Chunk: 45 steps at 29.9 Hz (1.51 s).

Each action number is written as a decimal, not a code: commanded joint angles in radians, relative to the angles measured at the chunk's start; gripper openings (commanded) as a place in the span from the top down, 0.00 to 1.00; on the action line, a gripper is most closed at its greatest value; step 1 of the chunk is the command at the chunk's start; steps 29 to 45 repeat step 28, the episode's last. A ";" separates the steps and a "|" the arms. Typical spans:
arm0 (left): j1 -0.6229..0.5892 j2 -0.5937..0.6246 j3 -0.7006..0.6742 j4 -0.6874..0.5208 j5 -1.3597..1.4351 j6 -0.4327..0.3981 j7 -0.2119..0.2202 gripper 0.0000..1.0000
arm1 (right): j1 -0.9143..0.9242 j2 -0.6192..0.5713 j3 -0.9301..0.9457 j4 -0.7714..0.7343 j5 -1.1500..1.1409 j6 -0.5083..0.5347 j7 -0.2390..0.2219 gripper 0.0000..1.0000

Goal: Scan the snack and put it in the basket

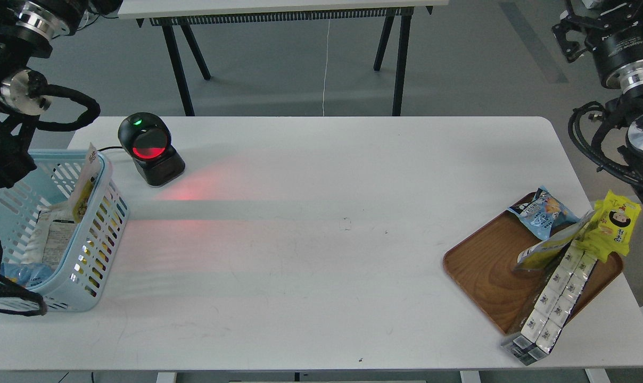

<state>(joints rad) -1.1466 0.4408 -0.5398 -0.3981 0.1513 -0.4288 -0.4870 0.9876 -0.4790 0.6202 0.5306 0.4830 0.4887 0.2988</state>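
The snack, a yellow pouch with a grey-white panel [549, 248], leans on a row of white boxes on the brown wooden tray [481, 271] at the right. The light blue basket [100, 234] stands at the table's left edge with several packets in it; a white-and-yellow pouch [84, 181] leans on its right wall. The black scanner [150, 149] glows red at the back left. My right gripper [565, 32] is high at the top right, well above and behind the tray, dark, with nothing seen in it. My left arm [21, 90] rises over the basket; its gripper is cut off by the top edge.
On the tray also lie a blue snack bag [542, 211], a bright yellow packet with a cartoon face [614, 223] and the white boxes [553, 300], which overhang the tray's front corner. A second table [279, 8] stands behind.
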 commanded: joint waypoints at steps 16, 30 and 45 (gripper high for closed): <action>0.149 -0.158 -0.087 0.002 -0.452 -0.047 0.153 0.00 | -0.007 0.094 0.072 -0.084 0.002 0.000 -0.017 0.01; 0.186 -0.182 -0.115 -0.002 -0.450 -0.060 0.146 0.00 | -0.030 0.126 0.072 -0.096 0.000 0.000 0.002 0.01; 0.186 -0.182 -0.115 -0.002 -0.450 -0.060 0.146 0.00 | -0.030 0.126 0.072 -0.096 0.000 0.000 0.002 0.01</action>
